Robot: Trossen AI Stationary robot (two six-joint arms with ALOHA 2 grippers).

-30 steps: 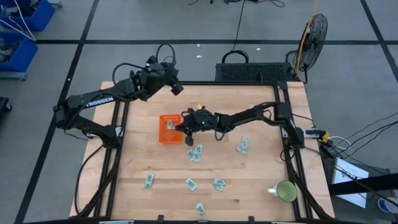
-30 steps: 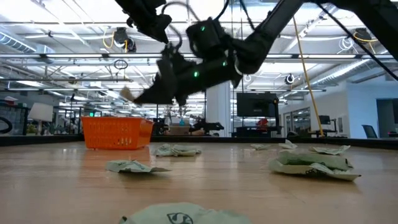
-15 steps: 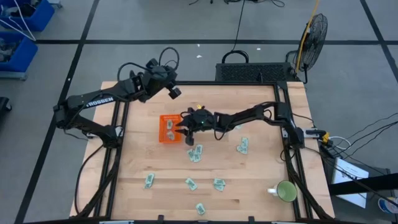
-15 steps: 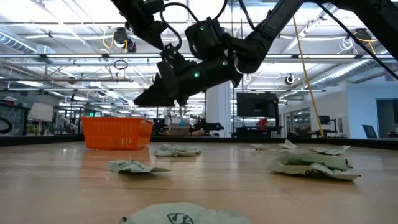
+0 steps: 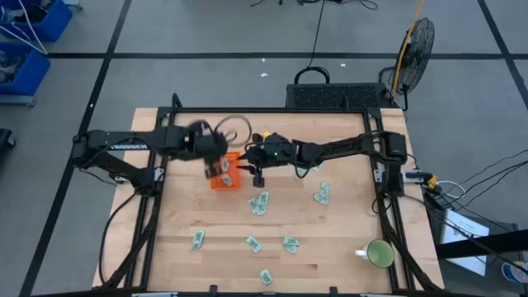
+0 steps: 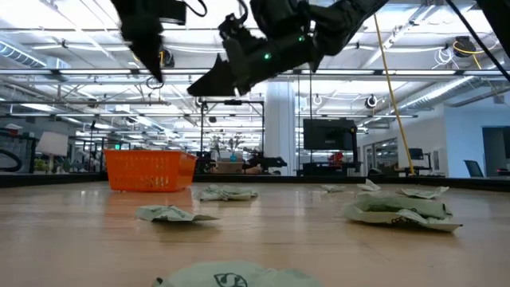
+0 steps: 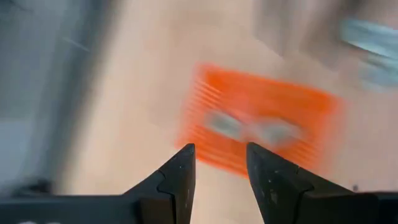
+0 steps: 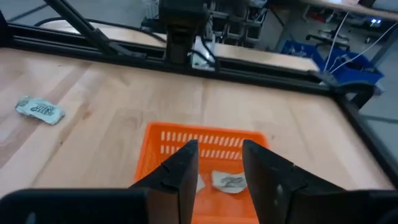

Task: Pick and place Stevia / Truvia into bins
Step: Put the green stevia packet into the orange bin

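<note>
Since a second ago the left arm has swung in from above the far edge of the surface [image 5: 346, 247], and its left end effector [image 5: 216, 162] now hangs over the orange bin [image 5: 224, 171], fingers parted with nothing between them. Meanwhile the right end effector [image 5: 252, 162] has lifted and drawn back a little toward the right; it sits just beside the bin's right edge, its fingers [image 8: 180, 171] apart and holding nothing.

Inside the bin, the right wrist view shows a sachet [image 8: 227, 181] lying flat on the floor, and the left wrist view, blurred, shows two pale shapes there. The bin stands left of the surface's middle, nearer the far edge.

More Stevia / Truvia sachets [image 5: 259, 204] lie loose on the wood: a pair just in front of the bin, one toward the right edge, and four scattered nearer the front edge. A green mug [image 5: 379, 254] stands at the front right corner.
</note>
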